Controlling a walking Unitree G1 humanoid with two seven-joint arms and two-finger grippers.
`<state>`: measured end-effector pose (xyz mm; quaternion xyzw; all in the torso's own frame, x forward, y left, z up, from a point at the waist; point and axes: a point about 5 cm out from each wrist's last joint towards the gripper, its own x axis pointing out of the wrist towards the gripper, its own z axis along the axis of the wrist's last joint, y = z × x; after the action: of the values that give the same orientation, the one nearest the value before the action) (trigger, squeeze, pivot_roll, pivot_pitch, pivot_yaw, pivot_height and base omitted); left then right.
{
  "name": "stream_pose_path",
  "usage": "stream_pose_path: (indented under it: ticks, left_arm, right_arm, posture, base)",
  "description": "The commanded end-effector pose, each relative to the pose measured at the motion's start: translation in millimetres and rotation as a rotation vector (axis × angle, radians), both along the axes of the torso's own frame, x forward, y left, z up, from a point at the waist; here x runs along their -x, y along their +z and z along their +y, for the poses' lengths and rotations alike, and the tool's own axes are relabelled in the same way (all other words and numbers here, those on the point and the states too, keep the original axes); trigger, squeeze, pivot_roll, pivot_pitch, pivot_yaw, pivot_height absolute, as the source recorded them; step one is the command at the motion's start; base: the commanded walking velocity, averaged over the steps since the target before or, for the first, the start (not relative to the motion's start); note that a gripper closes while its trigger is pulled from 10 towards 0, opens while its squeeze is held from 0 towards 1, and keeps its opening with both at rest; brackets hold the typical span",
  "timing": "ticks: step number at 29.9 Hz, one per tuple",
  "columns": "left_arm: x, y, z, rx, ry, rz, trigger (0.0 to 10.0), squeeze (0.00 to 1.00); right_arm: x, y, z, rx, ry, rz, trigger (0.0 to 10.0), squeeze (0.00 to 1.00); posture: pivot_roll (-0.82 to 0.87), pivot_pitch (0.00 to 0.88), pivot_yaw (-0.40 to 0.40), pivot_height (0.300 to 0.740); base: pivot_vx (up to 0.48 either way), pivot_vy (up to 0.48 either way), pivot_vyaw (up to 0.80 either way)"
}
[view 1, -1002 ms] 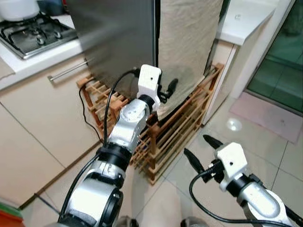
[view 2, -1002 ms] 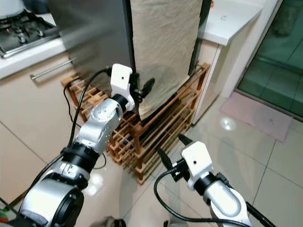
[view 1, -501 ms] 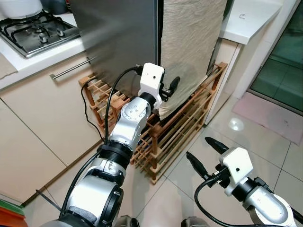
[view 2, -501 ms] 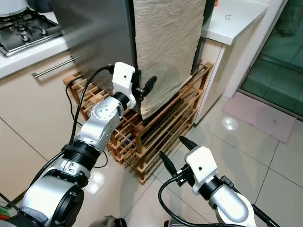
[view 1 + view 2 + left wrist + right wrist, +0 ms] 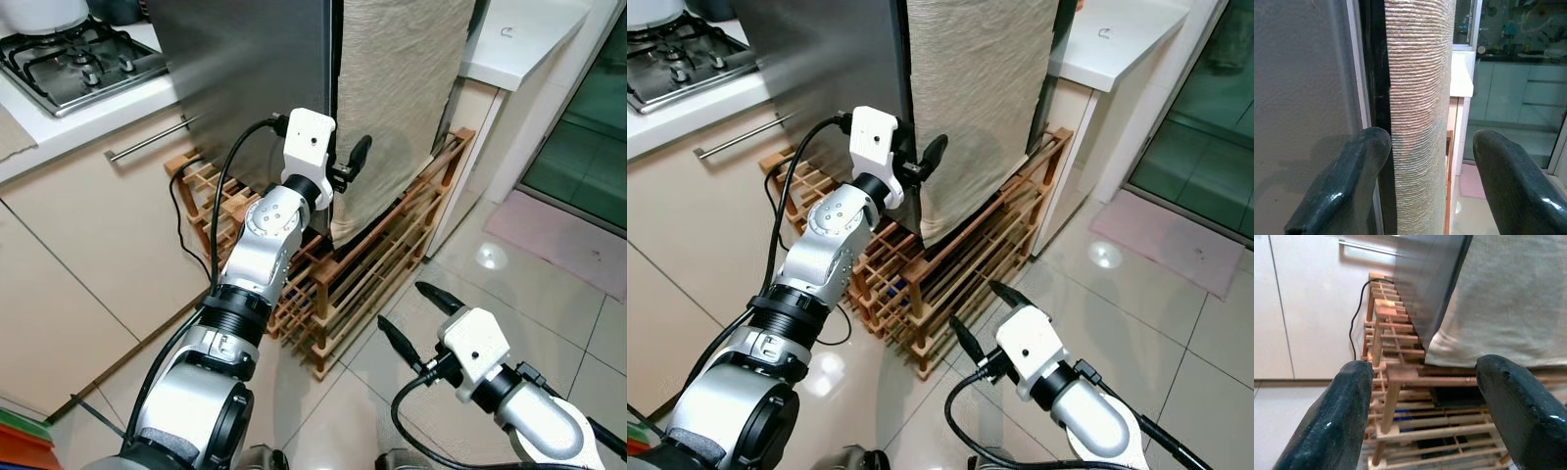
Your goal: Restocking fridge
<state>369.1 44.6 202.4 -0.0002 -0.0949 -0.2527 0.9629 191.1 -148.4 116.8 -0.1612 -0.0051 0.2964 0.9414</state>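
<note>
Left end effector [image 5: 345, 168] spread at fridge [image 5: 245, 69] edge – tiled floor [image 5: 549, 284]

The fridge [image 5: 245, 88] is cut off by the top edge in both my eye views, so I cannot see its upper part. A beige cloth [image 5: 397, 98] hangs over its door and hides the door's face. One finger of my left gripper [image 5: 345, 168] is hidden behind my wrist camera housing [image 5: 309, 147]. The gas stove [image 5: 73, 64] runs out at the upper left corner. Under the wooden rack [image 5: 960, 264], something blue is too small to name.
</note>
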Motion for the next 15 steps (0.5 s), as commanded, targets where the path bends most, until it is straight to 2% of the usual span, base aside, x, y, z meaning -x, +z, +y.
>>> stream_pose_path:
  ticks: [1,9,15]
  left_arm:
    - [-3.7,1.6,5.3,-0.005,0.034,0.014,10.0,0.00]
    - [-0.9,-4.7,-1.3,-0.002,0.015,0.036,10.0,0.00]
    - [2.0,0.9,-7.4,0.021,-0.022,0.028,10.0,0.00]
  right_arm:
    - [2.6,-1.9,-2.8,0.012,-0.011,-0.002,10.0,0.00]
    - [4.5,-3.0,-3.6,0.011,-0.018,-0.007,10.0,0.00]
    - [6.2,-3.3,-4.0,0.011,-0.021,-0.008,10.0,0.00]
  posture:
    - [-0.20,0.027,0.056,0.724]
    - [-0.20,0.026,0.054,0.724]
    - [-0.20,0.032,0.056,0.724]
  base:
    - [0.000,0.000,0.00]
    - [0.000,0.000,0.00]
    - [0.000,0.000,0.00]
